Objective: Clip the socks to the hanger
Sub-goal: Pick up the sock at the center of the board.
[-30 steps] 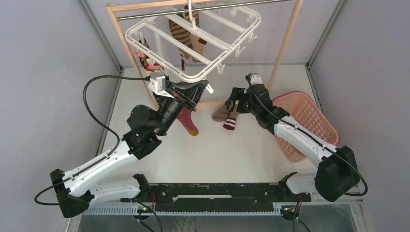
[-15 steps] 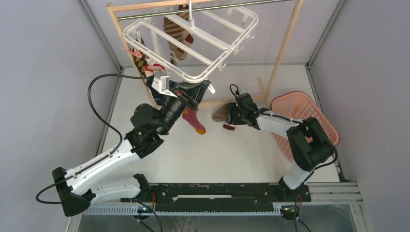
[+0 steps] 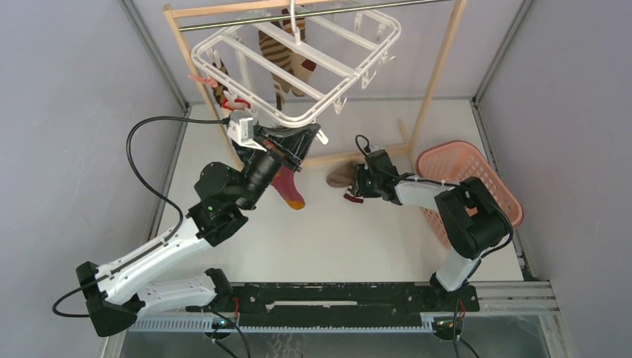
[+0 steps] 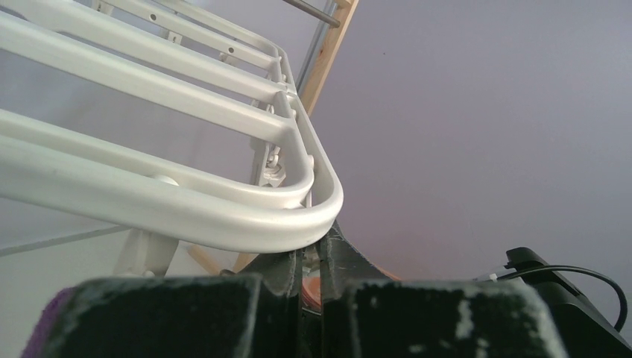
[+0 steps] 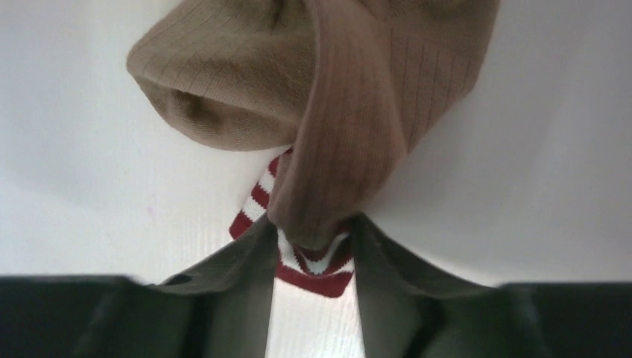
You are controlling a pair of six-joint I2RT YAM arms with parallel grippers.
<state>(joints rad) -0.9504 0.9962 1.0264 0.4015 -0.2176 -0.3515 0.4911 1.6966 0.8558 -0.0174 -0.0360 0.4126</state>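
The white hanger (image 3: 320,58) hangs from the rack rod with a striped sock (image 3: 279,52) and an argyle sock (image 3: 220,83) clipped under it. My left gripper (image 3: 311,137) is raised to the hanger's near corner and is shut on it; a pinkish red sock (image 3: 288,188) dangles below. In the left wrist view the jaws (image 4: 324,250) sit at the hanger's rim (image 4: 223,216), with a bit of the pink basket showing (image 4: 313,289) between them. My right gripper (image 3: 361,185) is down on the table. Its fingers are still partly open round a tan sock (image 5: 246,74) and a red-white cuff (image 5: 313,274).
A pink slotted basket (image 3: 477,179) stands at the right. The wooden rack's posts (image 3: 440,60) and metal rod (image 3: 246,19) frame the hanger. The rack's foot bar lies on the table behind the tan sock (image 3: 341,175).
My right arm has come down from mid-air to the table and partly closed round the tan sock and cuff. The hanger and the dangling pinkish red sock have swayed a little.
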